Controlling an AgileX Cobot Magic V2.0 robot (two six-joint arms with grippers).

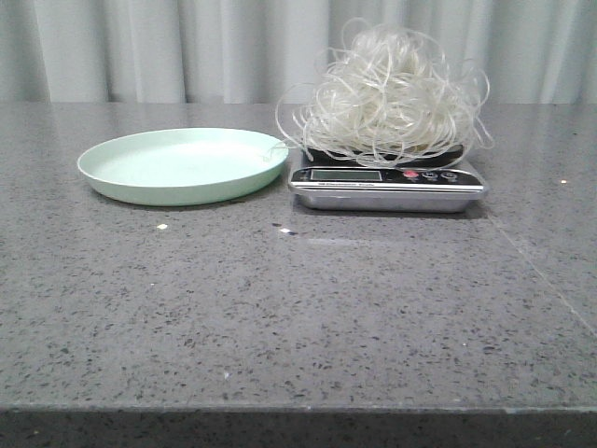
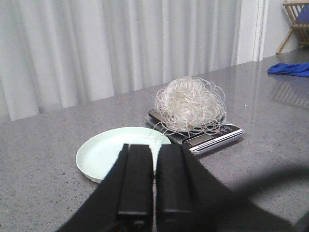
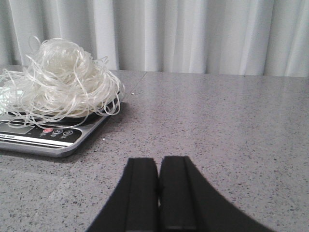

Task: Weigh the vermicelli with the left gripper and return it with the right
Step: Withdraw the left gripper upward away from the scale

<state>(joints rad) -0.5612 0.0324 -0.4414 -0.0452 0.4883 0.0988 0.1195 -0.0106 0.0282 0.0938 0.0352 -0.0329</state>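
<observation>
The vermicelli (image 1: 390, 93), a fluffy heap of whitish looping strands, sits on the digital scale (image 1: 387, 179) right of the centre of the table. It also shows in the left wrist view (image 2: 190, 105) and the right wrist view (image 3: 60, 82). The pale green plate (image 1: 183, 164) lies empty to the left of the scale; a few strands reach its rim. My left gripper (image 2: 154, 147) is shut and empty, held back from the plate (image 2: 104, 152). My right gripper (image 3: 158, 160) is shut and empty, to the right of the scale (image 3: 48, 137). Neither gripper shows in the front view.
The grey speckled table (image 1: 298, 317) runs back to a white curtain (image 1: 187, 47). A blue cloth (image 2: 291, 68) and a wooden rack (image 2: 297, 17) lie far off in the left wrist view. Small white crumbs (image 1: 162, 226) lie in front of the plate.
</observation>
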